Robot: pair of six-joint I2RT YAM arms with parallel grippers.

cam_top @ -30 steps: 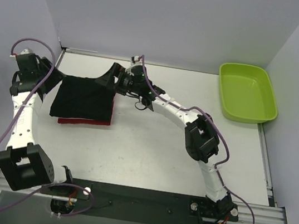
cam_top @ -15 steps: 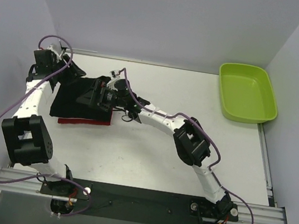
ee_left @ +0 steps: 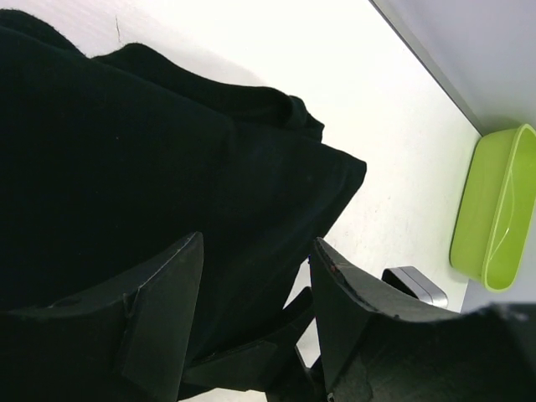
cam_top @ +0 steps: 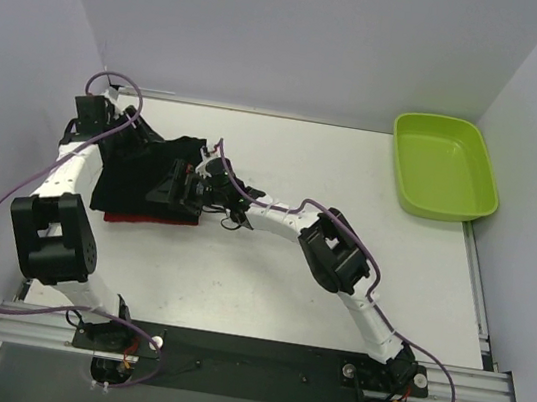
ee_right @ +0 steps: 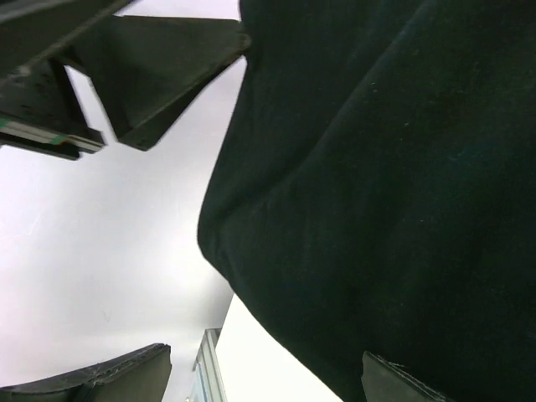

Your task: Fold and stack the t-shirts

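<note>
Black cloth t-shirt is sitting in a rough folded block on the left half of the white table. It's right on top of a dark red t-shirt whose edge peeks out along the near side. No pink one that I can see anywhere. Lime-green plastic tub is way off at the far right corner, not involved.

Both sets of jaws are released. The left arm has its jaws parted at the far-left corner of the black shirt, with cloth showing in the gap but nothing pinched as far as I can tell. The right arm has its jaws spread wide at the shirt's right edge, and a loose bulgy flap hangs close in front of its wrist camera.

My read: the fold on the black shirt isn't tidy yet. The far edge looks lumpy with the collar poking out. To do it well I'd pinch only the top layer, low and close to the edge, one corner per arm. Then pull it flat with both together, and avoid dragging the red shirt underneath out of line.
</note>
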